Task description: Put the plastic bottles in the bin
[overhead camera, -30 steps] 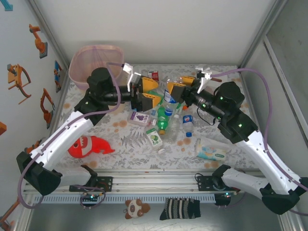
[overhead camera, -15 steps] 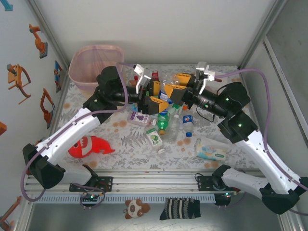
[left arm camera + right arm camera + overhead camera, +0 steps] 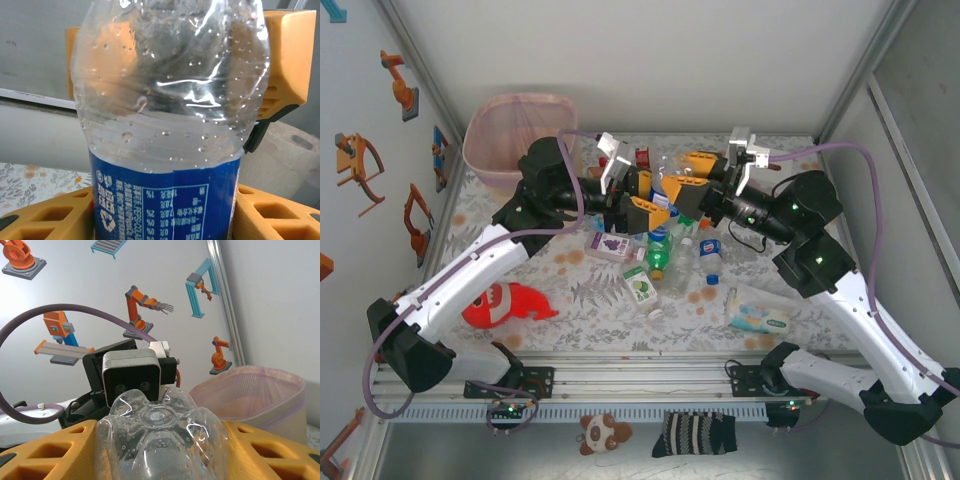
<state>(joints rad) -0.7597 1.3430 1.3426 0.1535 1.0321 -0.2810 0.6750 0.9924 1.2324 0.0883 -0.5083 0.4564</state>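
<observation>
White-walled cell, floral-print bench [image 3: 582,300]. Left claw [image 3: 647,195] is clamped on a clear blue-label bottle [image 3: 167,125], held above bench centre. Right claw [image 3: 683,177] grips the same bottle's base. Loose bottles [image 3: 658,252] lie below. Pink bin [image 3: 488,160] stands in the far-left corner, well apart.

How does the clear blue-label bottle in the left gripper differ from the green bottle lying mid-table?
The clear bottle is see-through with a blue label; the green bottle is tinted green. The clear bottle is clamped between the left gripper's fingers, with the right gripper on its base end; the green bottle lies loose on the table, ungripped. Both are small plastic bottles outside the bin.
</observation>
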